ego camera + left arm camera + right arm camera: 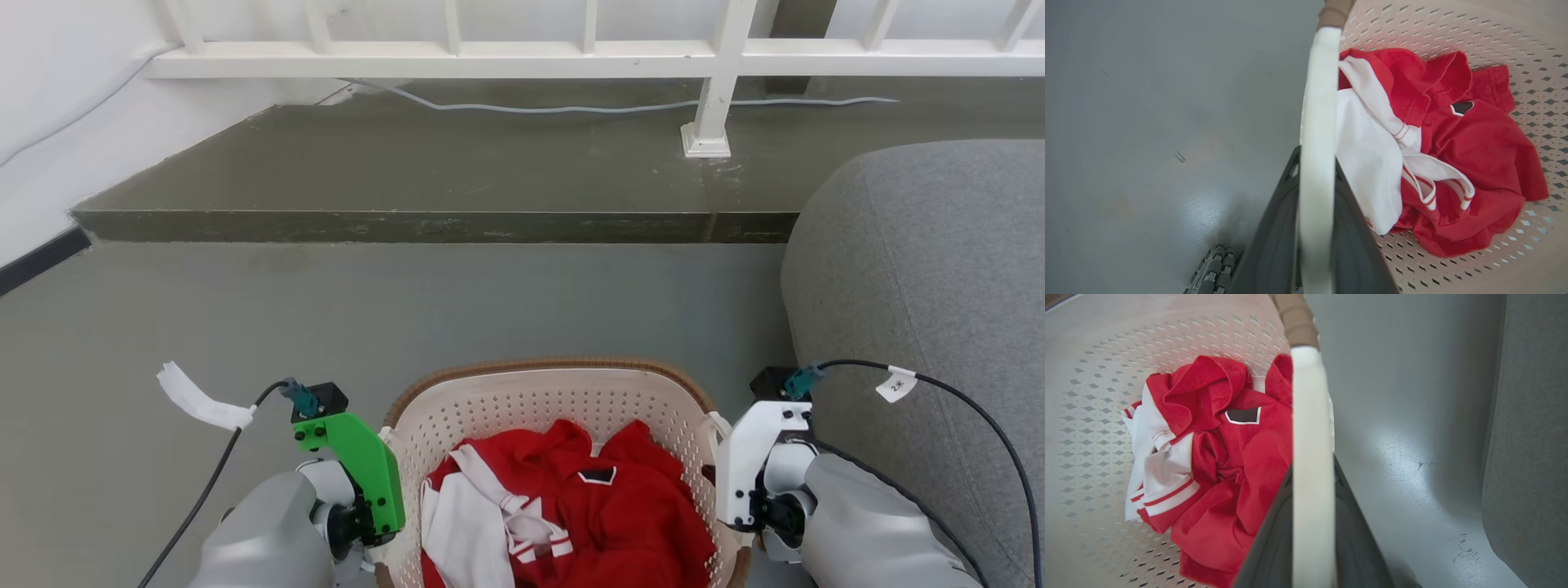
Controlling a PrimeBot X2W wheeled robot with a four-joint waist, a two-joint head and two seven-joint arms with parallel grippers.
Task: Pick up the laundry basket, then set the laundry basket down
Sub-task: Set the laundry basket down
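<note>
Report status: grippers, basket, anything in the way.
Both clamped on laundry basket, one per side: left gripper, right gripper. Red-and-white clothes inside. Close on right: grey sofa.

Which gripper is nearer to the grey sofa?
Right. The right gripper holds the handle of the laundry basket on the side next to the grey sofa; the left gripper holds the opposite handle, the basket between it and the sofa.

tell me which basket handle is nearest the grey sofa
The right handle, held in the right gripper: the sofa stands just beyond it. The left handle, in the left gripper, has grey floor beside it.
</note>
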